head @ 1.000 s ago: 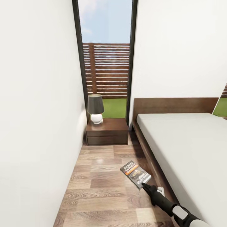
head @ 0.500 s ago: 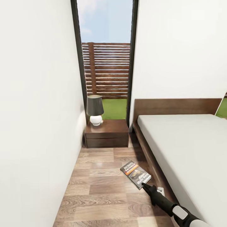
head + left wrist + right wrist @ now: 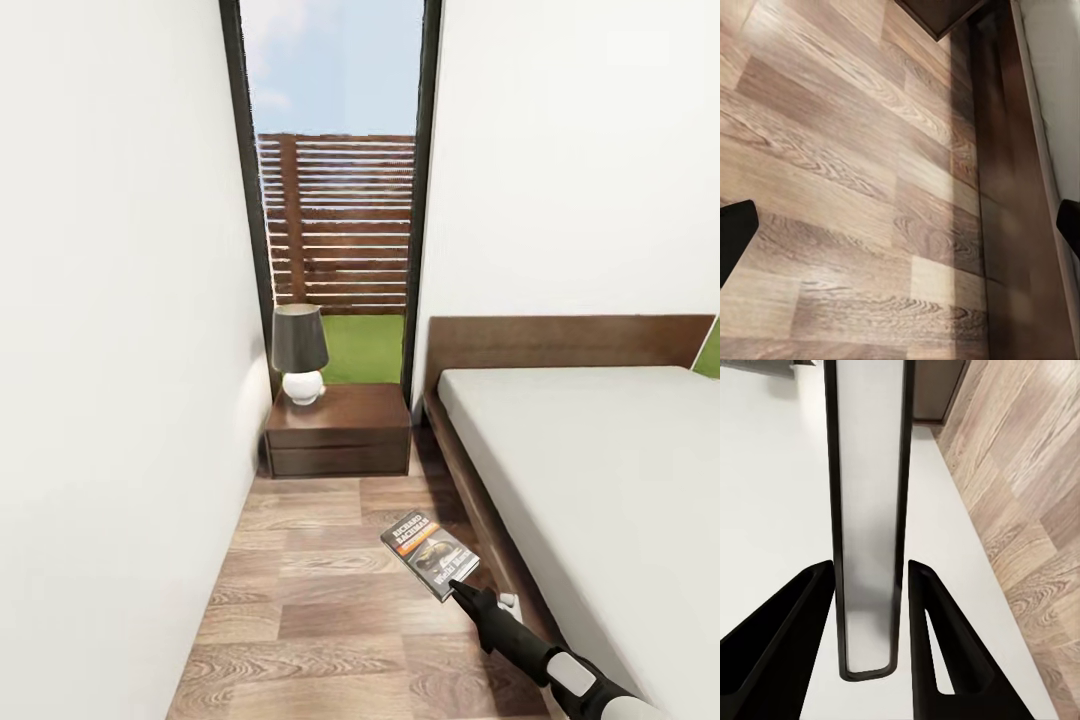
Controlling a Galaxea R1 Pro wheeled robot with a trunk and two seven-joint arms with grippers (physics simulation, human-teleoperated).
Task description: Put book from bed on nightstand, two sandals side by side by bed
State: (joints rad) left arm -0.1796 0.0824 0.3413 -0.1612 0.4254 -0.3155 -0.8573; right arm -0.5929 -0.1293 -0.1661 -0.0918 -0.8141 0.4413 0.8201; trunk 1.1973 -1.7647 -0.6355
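Observation:
My right gripper (image 3: 457,588) is shut on the book (image 3: 430,555), a dark paperback with an orange-and-white title band, held over the floor strip beside the bed (image 3: 600,480). In the right wrist view the book (image 3: 868,510) stands edge-on between the two black fingers (image 3: 799,637). The nightstand (image 3: 338,430) sits ahead against the window, left of the headboard. My left gripper (image 3: 900,229) is open, its fingers (image 3: 733,236) wide apart above bare floor beside the bed frame (image 3: 1009,225). The sandals are out of view.
A dark-shaded lamp (image 3: 299,352) stands on the nightstand's left half. A white wall (image 3: 110,400) closes the left side of the narrow wood-plank aisle (image 3: 310,600). A tall dark-framed window (image 3: 335,200) lies straight ahead.
The whole picture has shifted slightly, so the camera has moved toward the nightstand. The book stays in my right gripper at the same spot in the view.

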